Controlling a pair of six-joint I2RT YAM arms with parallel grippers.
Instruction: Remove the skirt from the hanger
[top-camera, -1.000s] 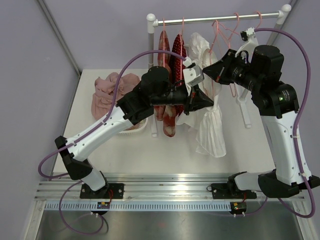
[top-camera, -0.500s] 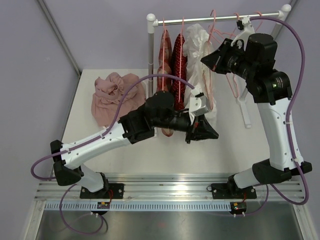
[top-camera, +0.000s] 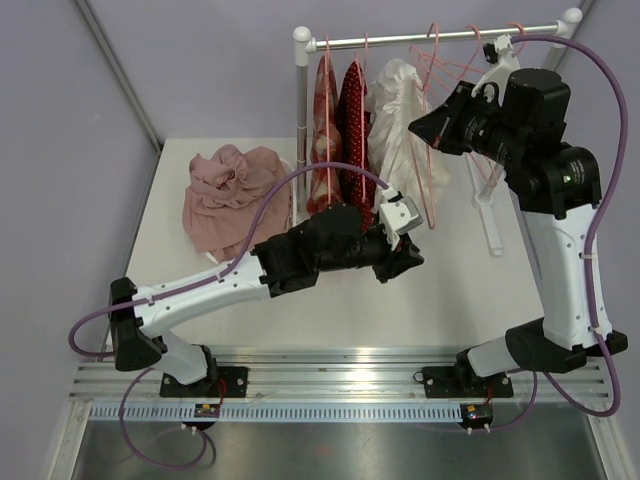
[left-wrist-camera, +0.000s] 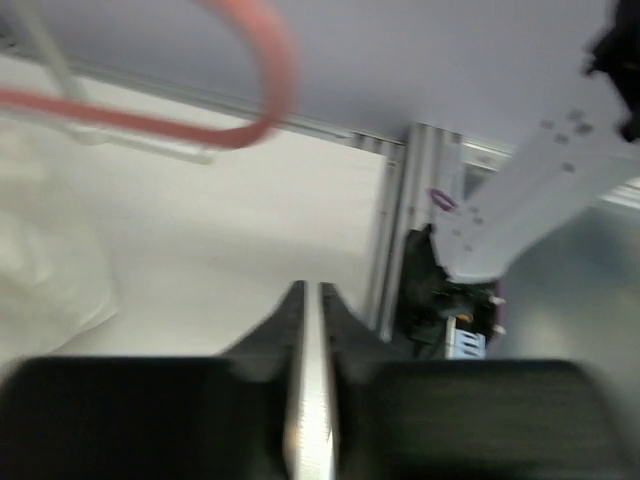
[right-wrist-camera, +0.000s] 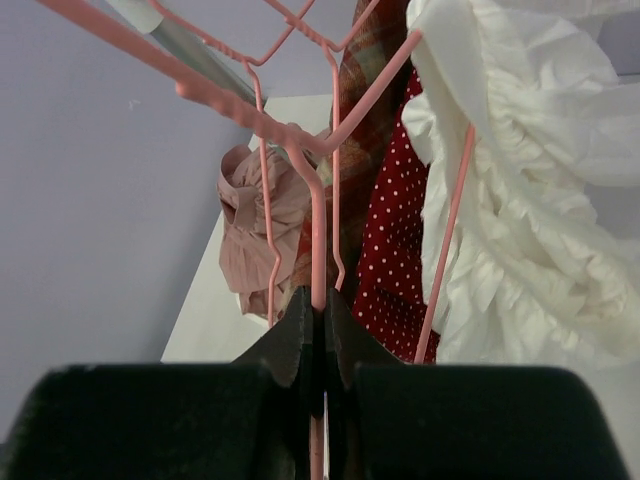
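Hanger (right-wrist-camera: 318, 225) of pink wire clamped between right gripper (right-wrist-camera: 318, 300) fingers, white ruffled skirt (top-camera: 395, 105) just left of it; left gripper (left-wrist-camera: 312, 300) nearer, over table (top-camera: 460, 300), blurred, fingers slightly open and opening.

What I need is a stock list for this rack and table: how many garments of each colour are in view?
Red plaid garment, on the rail: 1
Red dotted garment, on the rail: 1
White skirt, on the rail: 1
Pink heap, on the table: 1 (the number of pieces cannot be told)
Total: 4
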